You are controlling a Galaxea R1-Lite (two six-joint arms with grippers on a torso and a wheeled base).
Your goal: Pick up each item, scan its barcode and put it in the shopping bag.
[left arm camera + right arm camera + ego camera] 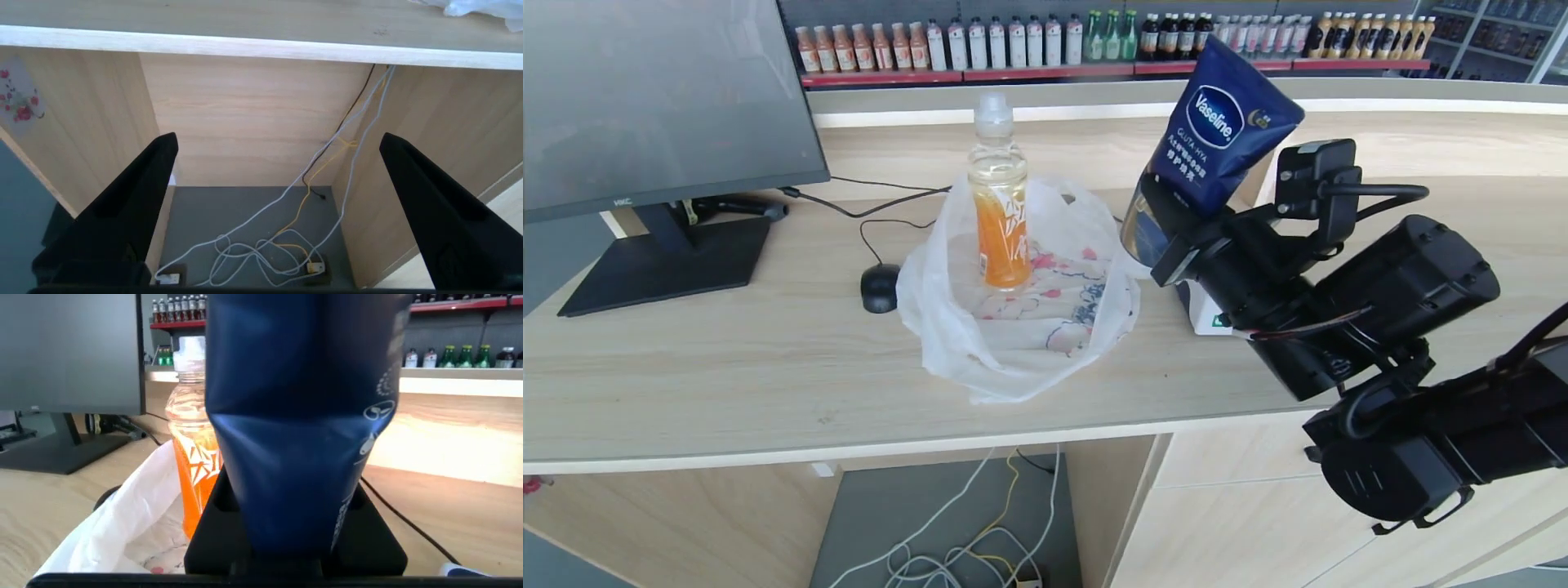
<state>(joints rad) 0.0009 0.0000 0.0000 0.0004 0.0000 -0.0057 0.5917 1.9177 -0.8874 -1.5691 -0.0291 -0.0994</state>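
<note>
My right gripper is shut on a dark blue lotion tube, held tilted above the counter just right of the shopping bag. Seen from the right wrist, the tube stands between the fingers. A white plastic shopping bag lies open on the counter, with an orange drink bottle standing upright inside it. That bottle rises behind the tube in the right wrist view. My left gripper hangs open in front of the counter's edge, near the height of its top, facing the cavity with cables.
A monitor on its stand fills the left of the counter, with a black mouse beside the bag. A white box-like device sits under my right arm. Shelves of bottles line the back.
</note>
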